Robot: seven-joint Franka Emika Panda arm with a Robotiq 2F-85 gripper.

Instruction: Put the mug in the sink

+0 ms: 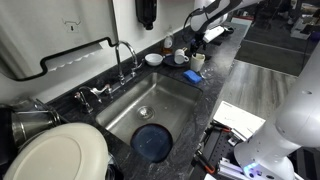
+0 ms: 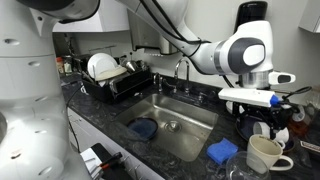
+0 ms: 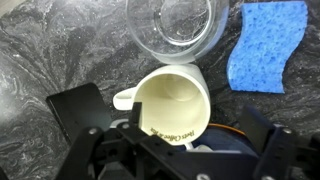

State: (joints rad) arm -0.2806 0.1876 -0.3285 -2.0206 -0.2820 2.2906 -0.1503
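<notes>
The cream mug (image 3: 176,100) stands upright on the dark speckled counter, right of the sink (image 2: 185,118), and shows in both exterior views (image 1: 198,60) (image 2: 264,154). In the wrist view I look down into it, and its handle points left. My gripper (image 3: 170,108) is open and hovers just above the mug, with one dark finger on each side and neither touching it. It also shows in both exterior views (image 1: 197,44) (image 2: 266,124). The steel sink (image 1: 175,100) has a round drain and a chrome faucet (image 1: 124,55).
A blue sponge (image 3: 266,45) and a clear glass bowl (image 3: 176,28) lie close beside the mug. A round blue item (image 1: 152,141) lies in the sink. A white bowl (image 1: 153,59) sits to the right of the faucet. A dish rack with plates (image 2: 108,72) stands at the sink's left side.
</notes>
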